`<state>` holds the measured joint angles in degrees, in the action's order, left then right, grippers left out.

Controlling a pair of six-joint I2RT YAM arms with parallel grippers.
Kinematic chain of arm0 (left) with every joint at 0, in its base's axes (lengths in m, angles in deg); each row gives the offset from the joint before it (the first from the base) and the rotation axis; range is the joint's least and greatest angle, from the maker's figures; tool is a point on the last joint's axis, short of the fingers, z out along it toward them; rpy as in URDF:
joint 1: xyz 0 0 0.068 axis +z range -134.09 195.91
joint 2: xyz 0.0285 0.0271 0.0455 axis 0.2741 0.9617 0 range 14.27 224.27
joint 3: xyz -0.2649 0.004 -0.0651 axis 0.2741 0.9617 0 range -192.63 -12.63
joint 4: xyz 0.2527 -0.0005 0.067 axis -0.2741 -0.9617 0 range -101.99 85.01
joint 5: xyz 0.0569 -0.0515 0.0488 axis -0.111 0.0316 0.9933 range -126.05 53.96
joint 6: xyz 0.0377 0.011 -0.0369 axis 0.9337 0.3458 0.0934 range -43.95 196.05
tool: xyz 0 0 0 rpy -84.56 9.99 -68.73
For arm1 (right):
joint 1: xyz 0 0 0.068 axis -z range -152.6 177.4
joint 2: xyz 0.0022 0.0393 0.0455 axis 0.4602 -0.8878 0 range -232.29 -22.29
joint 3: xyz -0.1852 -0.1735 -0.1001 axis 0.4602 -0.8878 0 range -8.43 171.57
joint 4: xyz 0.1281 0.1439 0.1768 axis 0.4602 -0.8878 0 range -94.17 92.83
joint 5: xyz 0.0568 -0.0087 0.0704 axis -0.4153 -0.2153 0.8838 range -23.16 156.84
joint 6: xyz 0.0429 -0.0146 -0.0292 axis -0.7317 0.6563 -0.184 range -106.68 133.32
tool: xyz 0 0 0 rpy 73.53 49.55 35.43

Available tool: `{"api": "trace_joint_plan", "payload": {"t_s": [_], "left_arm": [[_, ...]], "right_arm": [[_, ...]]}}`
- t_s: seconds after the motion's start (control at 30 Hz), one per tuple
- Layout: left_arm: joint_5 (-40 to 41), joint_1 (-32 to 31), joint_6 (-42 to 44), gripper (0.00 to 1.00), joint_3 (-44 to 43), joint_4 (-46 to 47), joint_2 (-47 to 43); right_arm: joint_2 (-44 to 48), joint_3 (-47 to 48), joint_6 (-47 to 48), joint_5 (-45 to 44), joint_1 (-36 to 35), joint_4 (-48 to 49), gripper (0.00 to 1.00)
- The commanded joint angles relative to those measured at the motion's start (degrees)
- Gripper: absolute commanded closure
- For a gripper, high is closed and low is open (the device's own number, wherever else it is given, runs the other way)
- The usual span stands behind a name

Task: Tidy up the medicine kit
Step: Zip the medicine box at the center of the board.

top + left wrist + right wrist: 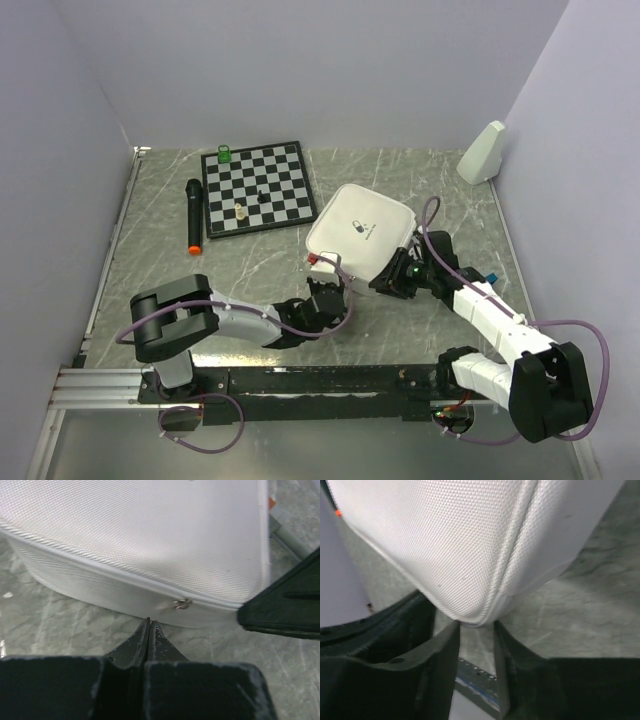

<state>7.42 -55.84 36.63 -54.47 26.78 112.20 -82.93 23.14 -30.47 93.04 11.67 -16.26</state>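
— Top view?
— High at the near edge, looking down and forward over the whole table (400, 170).
— Wrist views?
— Both low and very close, facing the kit (360, 228): left at its zipped side, right at a rounded corner.
— Shared?
— Only the kit, whole from above, in part from each wrist.

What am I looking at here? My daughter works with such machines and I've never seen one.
Two robot arms are bolted to a table. One picture looks down from above; the others come from a camera on each wrist. On the table lie a white zipped case, a chessboard and a black orange-tipped stick. The left gripper is shut and empty, just before the case's zipper pull. The right gripper straddles a corner of the case; whether it pinches it is unclear.
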Motion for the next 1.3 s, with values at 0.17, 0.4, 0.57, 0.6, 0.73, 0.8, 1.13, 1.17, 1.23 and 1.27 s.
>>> {"api": "trace_joint_plan", "payload": {"t_s": [0.17, 0.4, 0.57, 0.6, 0.73, 0.8, 1.13, 1.17, 1.23, 1.27], "left_arm": [[1.89, 1.96, -0.84, 0.99, 2.47, 1.36, -2.92], [-7.23, 1.96, 4.51, 0.75, 9.66, 14.87, -8.27], [-15.50, 1.96, 9.62, 0.34, 13.99, 24.83, -9.43], [-16.56, 2.05, 10.41, 0.34, 13.72, 25.27, -8.99], [-18.32, 2.31, 11.73, 0.34, 12.58, 25.71, -7.23], [-18.94, 2.75, 11.73, 0.34, 12.32, 26.24, -6.53], [-21.93, 6.18, 13.40, 0.39, 10.56, 27.56, -3.10], [-22.19, 6.53, 13.49, 0.40, 10.56, 27.73, -2.84], [-22.63, 6.97, 13.75, 0.42, 10.47, 28.43, -2.31], [-22.98, 7.06, 14.02, 0.43, 10.56, 29.13, -2.13]], "right_arm": [[1.58, -0.46, 1.78, -4.75, 1.58, 1.77, 0.46], [2.72, 0.59, 2.57, -3.26, 1.66, 0.99, 0.41], [3.34, 1.38, 3.36, -3.70, 1.58, -0.24, 0.39], [3.16, 1.56, 3.36, -3.78, 1.58, -0.33, 0.39], [2.81, 2.61, 3.18, -4.22, 1.58, -0.51, 0.38], [2.20, 3.84, 3.18, -4.49, 1.58, -0.95, 0.37], [-0.35, 5.52, 0.29, -6.86, 3.24, -0.95, 0.39], [-0.53, 5.52, -0.15, -6.86, 3.33, -0.42, 0.40], [-1.84, 5.34, -0.59, -6.68, 3.68, 0.11, 0.43], [-2.37, 5.52, -0.68, -6.68, 3.69, 0.19, 0.44]]}}
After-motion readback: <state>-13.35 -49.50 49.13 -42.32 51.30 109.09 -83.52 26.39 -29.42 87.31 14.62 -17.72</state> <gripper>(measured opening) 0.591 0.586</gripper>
